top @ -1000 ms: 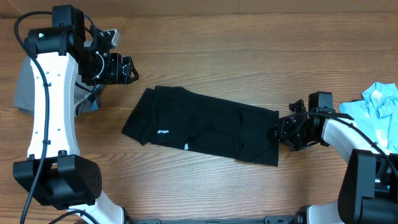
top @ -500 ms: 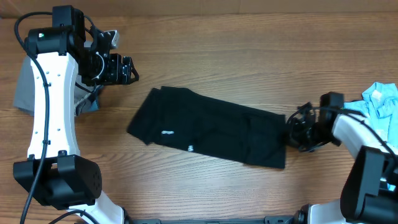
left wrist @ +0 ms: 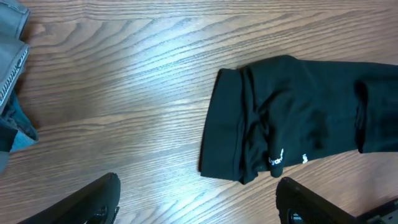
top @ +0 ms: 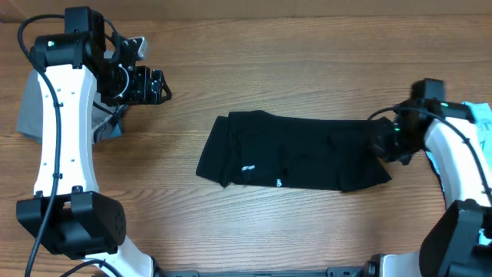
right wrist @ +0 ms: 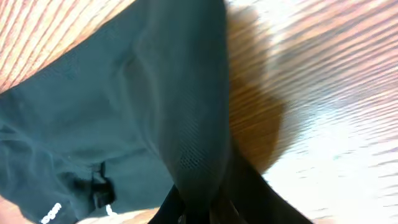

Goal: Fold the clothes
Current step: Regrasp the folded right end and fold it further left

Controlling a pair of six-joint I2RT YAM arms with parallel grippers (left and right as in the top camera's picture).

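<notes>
On the wooden table (top: 307, 54), seen from overhead, the black T-shirt (top: 292, 151) is laid as a long folded strip just past the centre toward 4 o'clock, its length running from 9 to 3 o'clock. Small white logo print (top: 248, 167) is seen near its 6 o'clock edge, toward the 9 o'clock end. The 3 o'clock end of the shirt is pinched by the right gripper (top: 386, 143), whose jaws are closed tight on a bunched ridge of the fabric. In the right wrist view that ridge is seen drawn into the fingers at 6 o'clock, with the cloth beside it raised off the wood and a shadow thrown beneath. The rest of the shirt is spread flat on the table, with soft creases along the strip. The left gripper (top: 161, 85) is held at 10 o'clock, well apart from the shirt. Its fingers (left wrist: 102, 199) are spread wide in the left wrist view and nothing is gripped between them. A grey garment (top: 31, 108) is heaped at the 9 o'clock edge, partly hidden behind the left arm. A light-blue garment (top: 483, 119) is glimpsed at the 3 o'clock edge, behind the right arm.
</notes>
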